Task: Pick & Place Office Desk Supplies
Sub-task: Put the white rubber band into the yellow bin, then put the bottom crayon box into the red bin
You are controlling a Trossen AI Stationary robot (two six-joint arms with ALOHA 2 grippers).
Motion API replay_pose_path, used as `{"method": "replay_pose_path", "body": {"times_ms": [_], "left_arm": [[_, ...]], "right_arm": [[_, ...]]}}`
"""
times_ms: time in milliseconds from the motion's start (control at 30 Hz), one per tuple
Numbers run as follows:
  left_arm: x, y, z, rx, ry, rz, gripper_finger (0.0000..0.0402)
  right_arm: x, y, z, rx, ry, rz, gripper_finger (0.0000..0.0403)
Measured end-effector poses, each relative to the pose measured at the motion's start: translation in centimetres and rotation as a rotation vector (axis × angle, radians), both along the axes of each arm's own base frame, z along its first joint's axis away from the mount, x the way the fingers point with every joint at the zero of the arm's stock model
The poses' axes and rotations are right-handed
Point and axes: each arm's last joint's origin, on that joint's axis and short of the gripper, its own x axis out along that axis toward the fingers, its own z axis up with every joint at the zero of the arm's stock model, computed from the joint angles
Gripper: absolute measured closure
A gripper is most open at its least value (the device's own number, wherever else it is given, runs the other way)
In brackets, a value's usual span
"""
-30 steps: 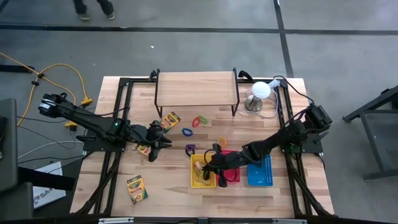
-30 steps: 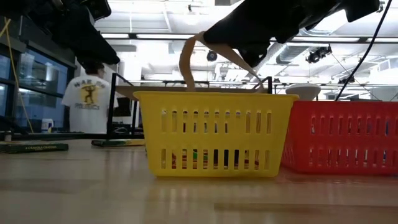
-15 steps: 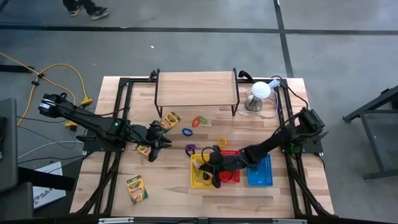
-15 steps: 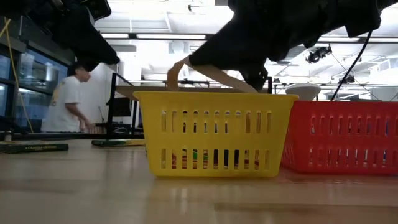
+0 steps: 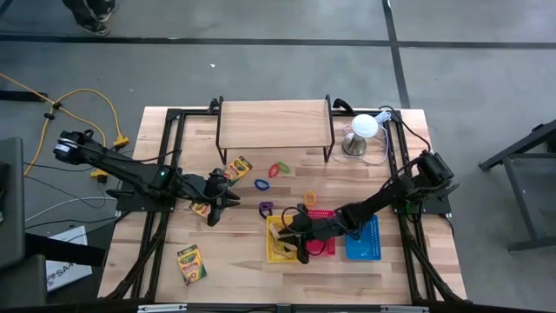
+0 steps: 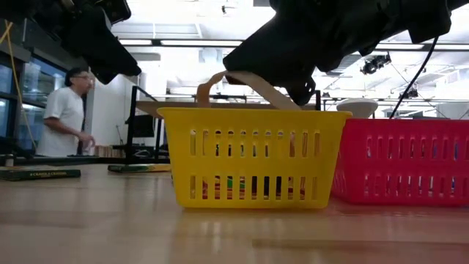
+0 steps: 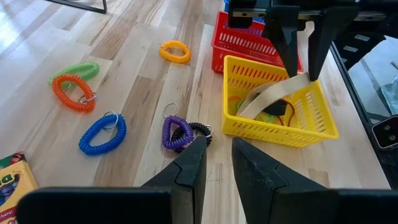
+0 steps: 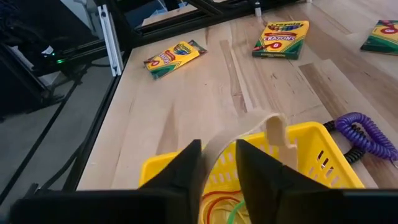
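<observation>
Your right gripper [image 5: 287, 229] hangs over the yellow basket [image 5: 271, 251], fingers slightly spread around a tan rubber band [image 7: 273, 96] hanging into the basket. Your left gripper [image 5: 228, 202] waits over the counter [image 5: 234, 269], fingers narrowly parted, empty.

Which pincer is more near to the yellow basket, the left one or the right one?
The right. The right pincer hangs directly over the yellow basket, with a tan rubber band between its fingers. The left pincer waits apart, toward the table's left side.

occluded: yellow basket [image 6: 253, 158] contents behind slats | cut off: person [image 5: 85, 12] at top edge
</observation>
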Motion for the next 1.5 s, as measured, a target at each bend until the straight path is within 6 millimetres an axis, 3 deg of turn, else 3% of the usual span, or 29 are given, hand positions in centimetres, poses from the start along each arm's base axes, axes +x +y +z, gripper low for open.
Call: {"method": "replay_pose_path", "body": {"times_ms": [300,900,1267,1500], "left_arm": [[0.0,0.0,0.0,0.000,0.000,0.000,0.0328],[0.0,0.0,0.0,0.000,0.000,0.000,0.0328],[0.0,0.0,0.0,0.000,0.000,0.000,0.0328],[0.0,0.0,0.0,0.000,-0.001,0.000,0.0328]], "right_arm": [[0.0,0.0,0.2,0.000,-0.006,-0.003,0.0261],[0.3,-0.8,0.9,-0.062,-0.051,0.005,0.0263],[0.1,-4.5,5.3,-0.202,-0.143,-0.036,0.0263],[-0.1,-6.8,6.5,-0.242,-0.132,-0.091,0.0263]]}}
